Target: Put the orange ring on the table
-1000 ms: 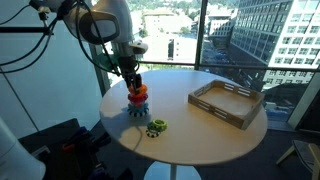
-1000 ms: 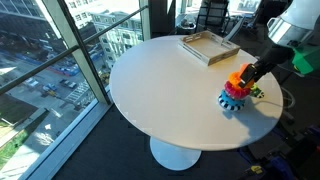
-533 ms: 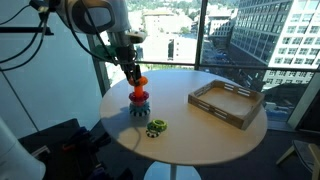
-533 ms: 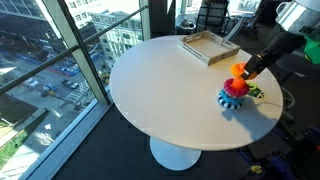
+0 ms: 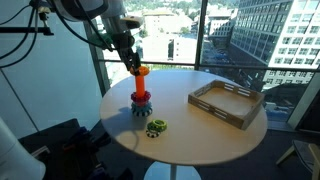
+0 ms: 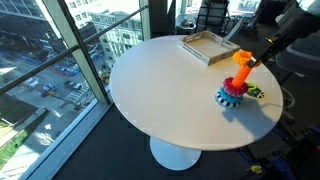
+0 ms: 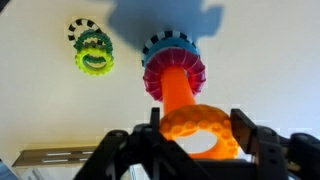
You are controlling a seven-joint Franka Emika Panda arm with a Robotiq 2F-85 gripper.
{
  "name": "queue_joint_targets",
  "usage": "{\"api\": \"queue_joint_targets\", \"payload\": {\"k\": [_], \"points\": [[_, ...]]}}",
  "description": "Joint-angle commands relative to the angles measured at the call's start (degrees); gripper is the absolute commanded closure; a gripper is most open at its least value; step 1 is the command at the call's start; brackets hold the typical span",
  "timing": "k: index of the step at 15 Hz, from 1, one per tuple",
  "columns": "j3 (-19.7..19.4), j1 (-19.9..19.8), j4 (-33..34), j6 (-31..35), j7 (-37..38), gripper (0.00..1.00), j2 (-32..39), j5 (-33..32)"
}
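Observation:
My gripper [image 7: 197, 132] grips the orange ring [image 7: 198, 128] and holds it in the air at the top of the upright orange-red peg [image 7: 177, 88] of the stacking toy. In both exterior views the ring [image 5: 141, 70] [image 6: 241, 57] is level with the peg's tip [image 5: 141, 84], well above the magenta and blue gear rings [image 5: 140, 103] [image 6: 232, 95] at the toy's base. The round white table [image 5: 200, 130] [image 6: 170, 85] carries the toy near its edge. The gripper [image 5: 134, 62] [image 6: 250, 60] comes down at a slant from above.
A small green gear-like ring [image 5: 156, 127] [image 7: 94, 52] [image 6: 253, 92] lies on the table beside the toy. A rectangular wooden tray [image 5: 226, 102] [image 6: 208, 45] stands on the table's far part. Large windows border the table.
The gripper has risen with the orange ring, lifting it from low on the stack, up along the peg, to the peg's top.

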Motion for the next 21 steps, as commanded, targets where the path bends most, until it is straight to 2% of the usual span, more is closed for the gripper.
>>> {"api": "queue_joint_targets", "payload": {"k": [1,8,13,14,16,19,21], "points": [[-1.2,-1.1,0.5,-1.5,0.6,0.3,-2.5,0.6],[-3.8,-5.1,1.6,-1.4,1.1,0.33,-0.7,0.1],[-4.3,-6.6,2.1,-1.5,1.5,0.26,1.0,0.1],[-4.3,-6.7,2.1,-1.5,1.7,0.27,1.2,0.0],[-4.2,-6.7,2.1,-1.5,1.9,0.21,1.6,0.1],[-4.4,-6.3,2.1,-2.1,1.8,0.0,2.0,0.4],[-4.8,-5.5,2.4,-4.3,0.2,0.0,2.6,1.2]]}}
